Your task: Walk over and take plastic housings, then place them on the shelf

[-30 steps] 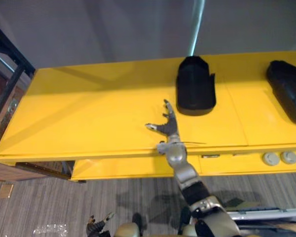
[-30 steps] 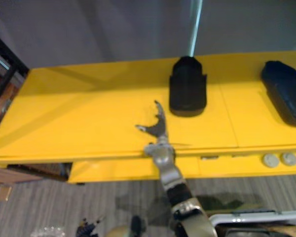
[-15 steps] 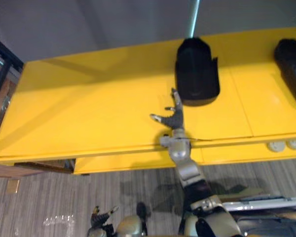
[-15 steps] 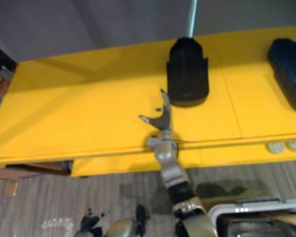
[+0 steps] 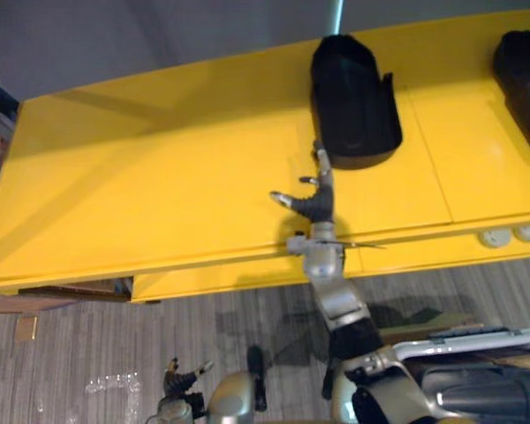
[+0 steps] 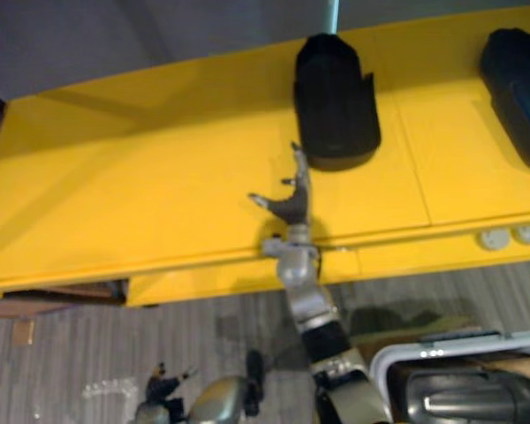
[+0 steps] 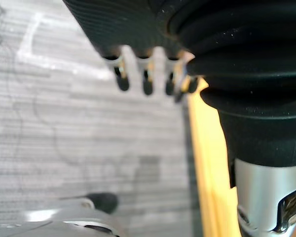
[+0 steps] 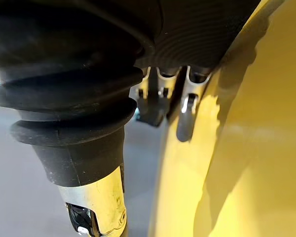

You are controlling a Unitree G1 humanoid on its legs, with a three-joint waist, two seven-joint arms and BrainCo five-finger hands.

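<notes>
Black plastic housings are laid on the yellow tabletop (image 5: 159, 194). The nearer housing (image 5: 353, 102) is set towards the far edge, with its rounded end pointing away from the robot. A second housing (image 5: 523, 79) is placed well apart from it, on the robot's right. Neither is held.

The right hand (image 5: 315, 205) is stretched over the tabletop just short of the nearer housing. Its fingers (image 5: 321, 163) are held straight and pointed at the housing's near rim, its thumb is spread to the side, and nothing is gripped. The left hand (image 5: 181, 382) is hung low over the grey striped floor (image 5: 71, 353). Its fingers (image 7: 147, 84) are left loose and empty.

The step in hand is judged to be the reach for the nearer housing. It would be done well if the hand were carried a little further forward and brought over the housing's near end. The fingers should be closed across its narrower width only once the thumb is set on the opposite wall. The smooth, rounded shell could be pushed away along the slick tabletop if it were nudged first.

Whether the fingertips are touching the rim cannot be told. The housing's underside is hidden, so it cannot be said whether it is hollow. The second housing is cut off by the picture's edge. Two small grey round parts (image 5: 503, 236) on the tabletop's front ledge cannot be identified.
</notes>
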